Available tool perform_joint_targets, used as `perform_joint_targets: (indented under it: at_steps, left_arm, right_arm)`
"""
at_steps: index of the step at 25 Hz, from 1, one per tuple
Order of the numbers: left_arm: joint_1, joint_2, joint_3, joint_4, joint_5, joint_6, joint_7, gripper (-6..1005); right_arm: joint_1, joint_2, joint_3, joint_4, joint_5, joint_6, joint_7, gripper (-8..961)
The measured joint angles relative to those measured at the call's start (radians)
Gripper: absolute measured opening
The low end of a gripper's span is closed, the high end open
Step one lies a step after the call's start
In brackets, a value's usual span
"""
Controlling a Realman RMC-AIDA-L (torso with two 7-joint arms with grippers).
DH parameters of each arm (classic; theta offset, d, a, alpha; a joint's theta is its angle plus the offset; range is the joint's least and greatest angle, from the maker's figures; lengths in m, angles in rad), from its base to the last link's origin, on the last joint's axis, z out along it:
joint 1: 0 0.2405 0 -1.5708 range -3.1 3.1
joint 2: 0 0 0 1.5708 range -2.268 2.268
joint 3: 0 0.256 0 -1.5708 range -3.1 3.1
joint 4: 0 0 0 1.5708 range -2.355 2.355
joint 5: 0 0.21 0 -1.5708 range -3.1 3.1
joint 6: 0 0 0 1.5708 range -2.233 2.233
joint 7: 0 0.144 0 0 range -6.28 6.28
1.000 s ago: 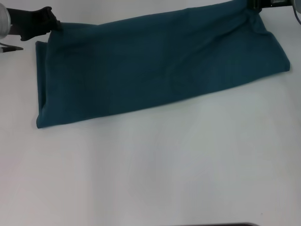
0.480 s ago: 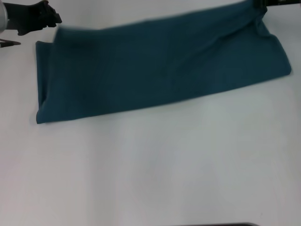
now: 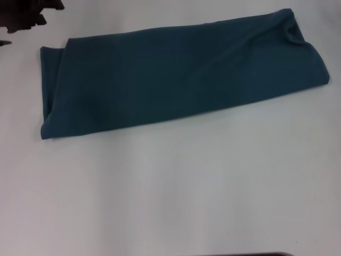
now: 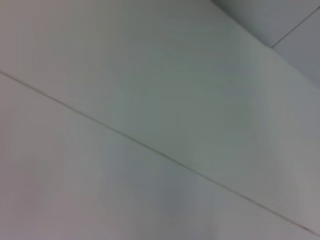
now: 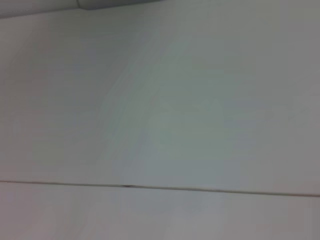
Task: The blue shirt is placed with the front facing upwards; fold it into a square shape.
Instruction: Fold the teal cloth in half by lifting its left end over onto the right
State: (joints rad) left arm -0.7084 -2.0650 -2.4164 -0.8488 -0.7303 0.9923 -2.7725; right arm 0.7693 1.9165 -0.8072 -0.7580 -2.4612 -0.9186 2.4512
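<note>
The blue shirt [image 3: 176, 80] lay folded into a long band across the far part of the white bench [image 3: 176, 192]. The left hand [image 3: 24, 15] hung clear of it at the far left corner; its grip perhaps empty, though I could not tell how open.

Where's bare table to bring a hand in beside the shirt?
The table lies bare all along the near side of the blue shirt, and beyond its right end. The far-left corner is tight: the left gripper hangs there, close to the shirt's corner.

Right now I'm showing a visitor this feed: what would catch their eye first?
The blue shirt, folded into a long plain band, lies slanted across the far half of the white table. The left gripper shows dark at the far left corner, off the cloth.
</note>
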Motion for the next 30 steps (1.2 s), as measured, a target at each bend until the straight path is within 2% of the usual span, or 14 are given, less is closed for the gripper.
perform_joint_targets:
  at_steps: [6,10,12,15,16,17,19,21,24,27,30]
  left_arm:
    - [0.035,0.006,0.000,-0.036,-0.087,0.033,0.013,586]
    - [0.067,0.025,-0.012,-0.039,-0.191,0.094,0.054,706]
    - [0.093,0.030,-0.043,-0.037,-0.273,0.152,0.102,740]
    - [0.147,0.028,-0.108,-0.033,-0.412,0.259,0.189,773]
    - [0.147,0.028,-0.108,-0.033,-0.412,0.259,0.189,772]
    - [0.185,0.025,-0.125,-0.030,-0.480,0.323,0.222,770]
    - [0.209,0.023,-0.126,-0.028,-0.504,0.358,0.237,768]
    - [0.245,0.013,-0.127,-0.022,-0.533,0.402,0.269,765]
    - [0.286,-0.010,-0.128,0.000,-0.575,0.461,0.348,764]
    - [0.327,-0.035,-0.128,0.052,-0.602,0.509,0.455,764]
    - [0.354,-0.045,-0.130,0.118,-0.609,0.509,0.545,764]
  right_arm:
    - [-0.013,-0.002,0.055,-0.048,0.000,-0.082,-0.006,629]
    - [-0.040,0.004,0.094,-0.093,0.022,-0.147,-0.034,714]
    - [-0.074,0.010,0.116,-0.131,0.083,-0.223,-0.084,757]
    - [-0.159,0.018,0.154,-0.160,0.282,-0.406,-0.209,821]
    - [-0.182,0.019,0.162,-0.160,0.329,-0.453,-0.244,843]
    - [-0.213,0.022,0.172,-0.158,0.396,-0.510,-0.285,864]
    - [-0.284,0.034,0.185,-0.152,0.500,-0.603,-0.352,914]
    - [-0.334,0.049,0.188,-0.152,0.551,-0.663,-0.388,915]
    - [-0.401,0.079,0.189,-0.140,0.569,-0.724,-0.420,917]
    - [-0.450,0.104,0.208,-0.064,0.588,-0.779,-0.490,918]
    - [-0.472,0.115,0.257,0.039,0.608,-0.844,-0.618,918]
